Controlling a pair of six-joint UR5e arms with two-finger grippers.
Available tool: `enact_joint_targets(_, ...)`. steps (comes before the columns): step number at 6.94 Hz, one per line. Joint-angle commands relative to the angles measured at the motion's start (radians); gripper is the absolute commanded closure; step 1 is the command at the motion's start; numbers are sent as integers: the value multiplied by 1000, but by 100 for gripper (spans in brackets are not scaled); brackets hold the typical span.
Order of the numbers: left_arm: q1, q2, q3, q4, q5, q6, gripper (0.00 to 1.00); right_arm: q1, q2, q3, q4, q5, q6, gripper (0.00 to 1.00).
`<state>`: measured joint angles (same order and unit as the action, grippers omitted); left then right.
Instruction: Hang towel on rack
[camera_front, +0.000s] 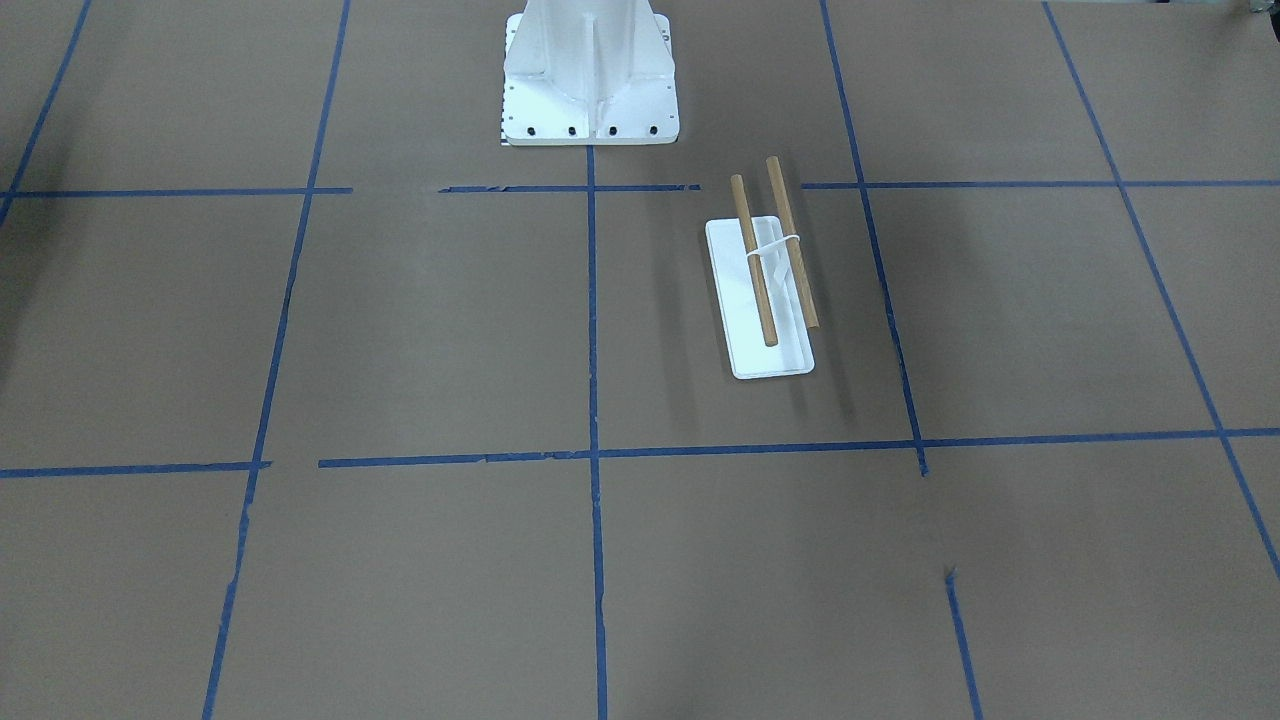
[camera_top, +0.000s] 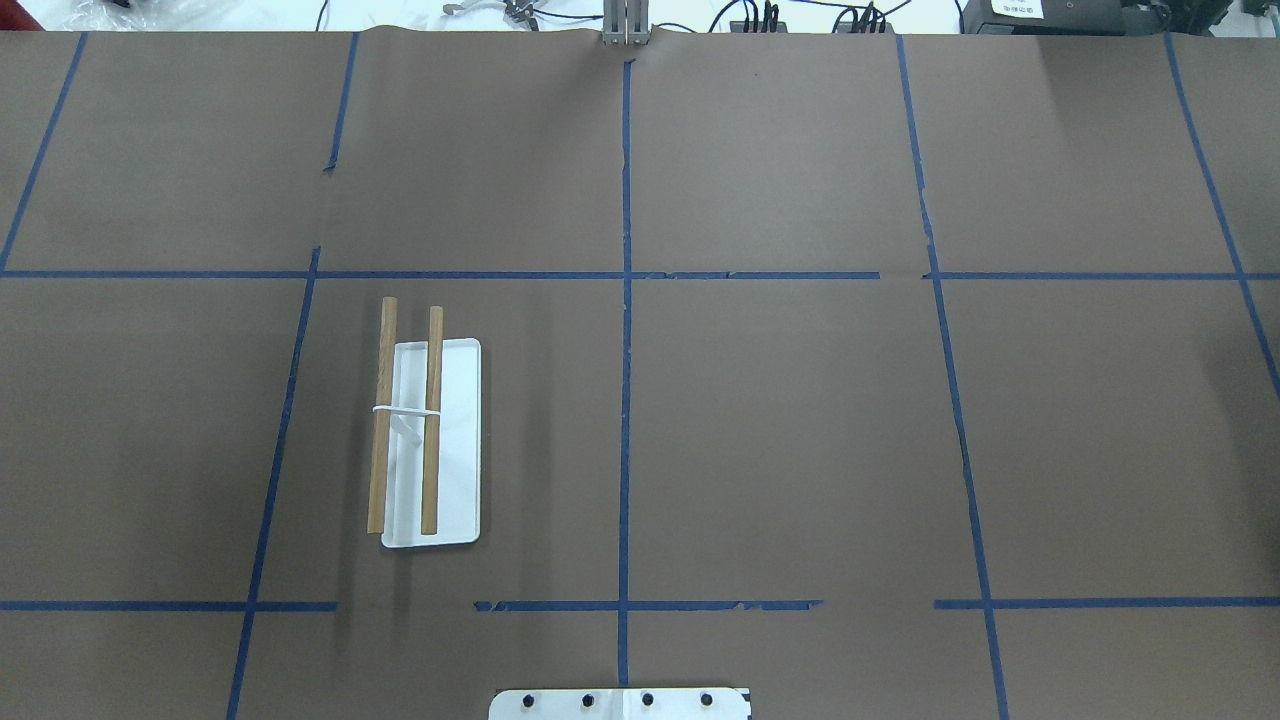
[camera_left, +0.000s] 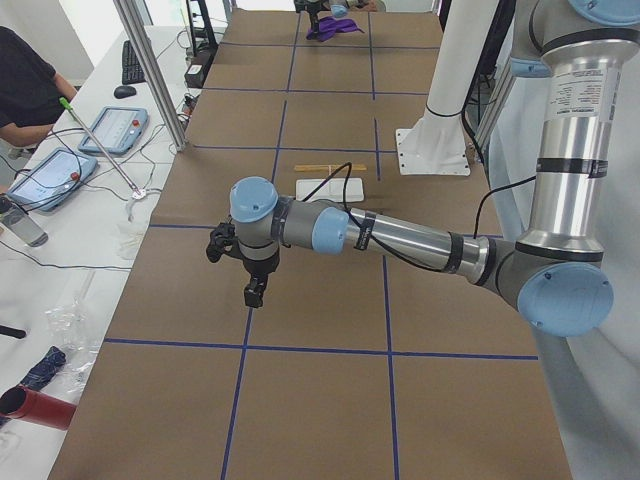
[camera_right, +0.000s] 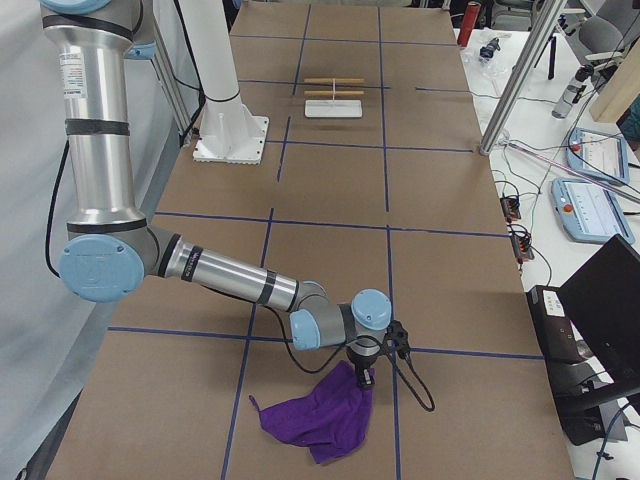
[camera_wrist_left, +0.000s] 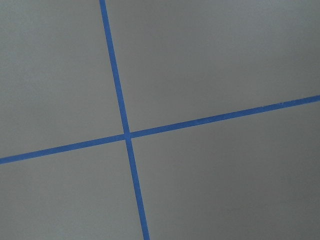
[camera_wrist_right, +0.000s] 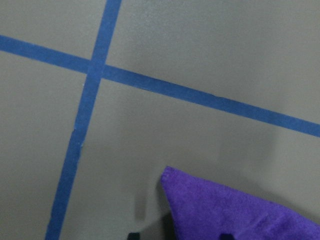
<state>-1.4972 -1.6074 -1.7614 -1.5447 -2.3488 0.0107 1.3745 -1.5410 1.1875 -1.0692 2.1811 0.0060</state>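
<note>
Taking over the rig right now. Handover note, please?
Left gripper: hovers over bare table toward the robot's left end, nothing seen in it; open or shut cannot be told.
Right gripper: down at the edge of the towel at the table's right end; a grasp cannot be confirmed.
Towel: crumpled on the table, far from the rack.
Rack: on the robot's left side, both rods bare.
Done: nothing hung yet.
Left: secure the towel, carry it across, drape it over a rod.
</note>
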Motion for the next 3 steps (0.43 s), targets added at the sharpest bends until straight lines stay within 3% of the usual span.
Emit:
enact_joint_targets(1,0,0,-6,0,-24,2,0,0,2,-2,-2,-26,2,100)
enact_joint_targets(3,0,0,-9,0,-26,3,0,0,2,6,-2,-26,24,100)
